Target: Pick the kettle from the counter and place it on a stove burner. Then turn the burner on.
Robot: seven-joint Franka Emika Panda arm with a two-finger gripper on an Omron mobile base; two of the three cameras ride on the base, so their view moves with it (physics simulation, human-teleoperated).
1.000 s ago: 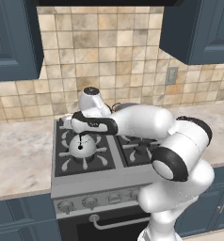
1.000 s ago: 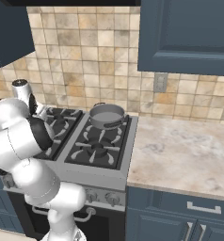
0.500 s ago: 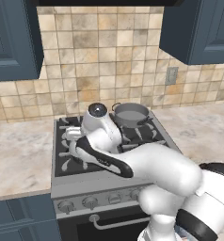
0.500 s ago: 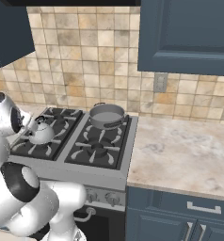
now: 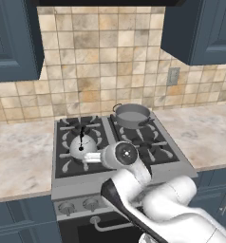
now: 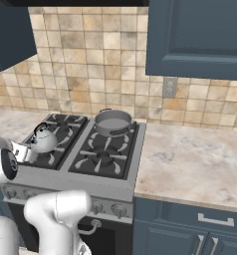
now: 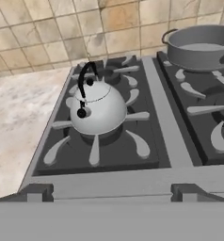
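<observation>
Resting on stove burner (image 7: 97,141): kettle (image 7: 97,109) | ahead of claw (image 7: 112,193), apart | claw spread

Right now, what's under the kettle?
The kettle sits on the front-left stove burner; its grate prongs radiate out around it. The burner head itself is covered.

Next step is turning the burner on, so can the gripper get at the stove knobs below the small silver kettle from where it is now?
Probably yes. The gripper sits low at the stove's front edge, apart from the small silver dome-shaped kettle on the front-left black burner. The round grey knobs lie just below on the front panel, with nothing between.
</observation>
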